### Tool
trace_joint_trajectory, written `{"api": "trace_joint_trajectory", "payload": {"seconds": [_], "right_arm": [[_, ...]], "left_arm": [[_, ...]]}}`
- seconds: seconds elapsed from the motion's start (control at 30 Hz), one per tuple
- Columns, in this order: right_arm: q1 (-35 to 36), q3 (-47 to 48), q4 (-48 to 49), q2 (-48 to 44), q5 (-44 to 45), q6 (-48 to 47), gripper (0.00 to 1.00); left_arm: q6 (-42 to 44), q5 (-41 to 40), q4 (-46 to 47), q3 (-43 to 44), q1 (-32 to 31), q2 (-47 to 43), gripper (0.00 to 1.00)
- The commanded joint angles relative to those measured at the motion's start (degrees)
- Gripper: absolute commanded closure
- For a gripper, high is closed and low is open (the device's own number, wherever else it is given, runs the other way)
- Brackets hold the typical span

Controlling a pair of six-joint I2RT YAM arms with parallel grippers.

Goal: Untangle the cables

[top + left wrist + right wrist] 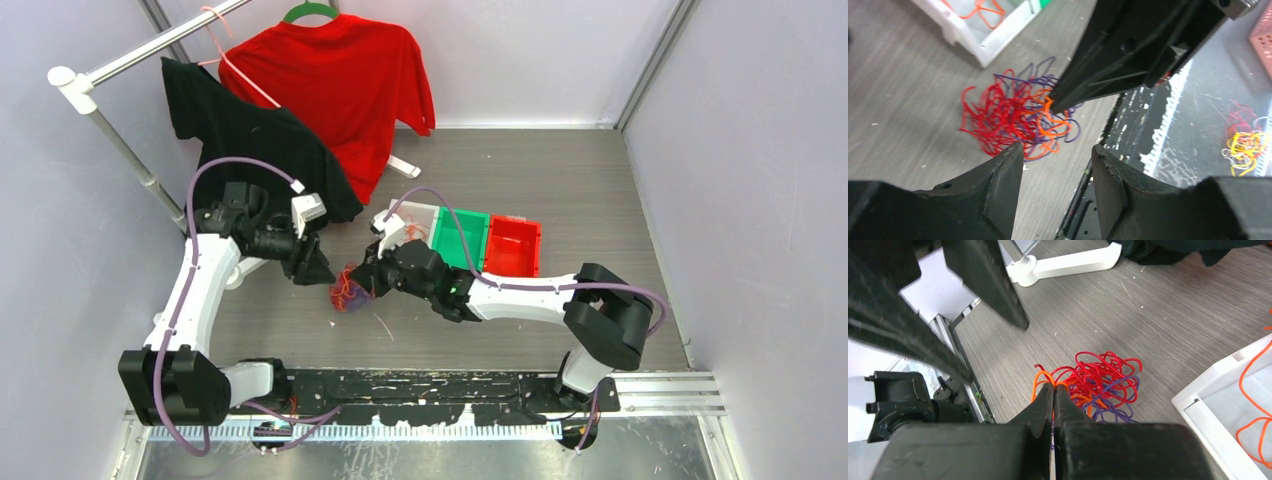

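The cables [346,291] form a fist-sized tangle of red, orange and purple wires hanging from my right gripper above the grey table between the arms. It shows in the left wrist view [1013,115] and in the right wrist view [1100,380]. My right gripper [1053,386] is shut on an orange loop at the tangle's edge; its tip also shows in the left wrist view [1053,106]. My left gripper [1058,152] is open and empty, a little above and to the left of the tangle [312,262].
A white bin [412,213] holds an orange wire [979,9]. Beside it stand a green bin [461,238] and a red bin [513,245]. A clothes rack with a black shirt [250,140] and a red shirt [340,80] stands behind. A yellow and red clump [1245,142] lies by the base rail.
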Motion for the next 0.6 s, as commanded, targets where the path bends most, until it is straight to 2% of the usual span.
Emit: {"api": "trace_joint_trajectory", "payload": {"seconds": [0.0, 0.1, 0.4, 0.57], "right_arm": [[0.8, 3.3, 6.5, -0.6, 4.0, -0.3, 0.99], [1.1, 3.4, 7.1, -0.6, 3.9, 0.0, 0.99], [1.3, 3.3, 9.3, -0.5, 2.5, 2.6, 0.99], [1.3, 3.4, 9.9, -0.8, 1.3, 3.5, 0.99]], "left_arm": [[-2.7, 6.0, -0.5, -3.6, -1.5, -2.2, 0.48], [-4.8, 5.6, 2.0, -5.7, -2.1, -3.4, 0.50], [-18.5, 6.1, 15.5, -9.2, -3.7, -4.2, 0.59], [-22.4, 2.4, 19.5, -10.5, -4.3, -4.6, 0.71]]}}
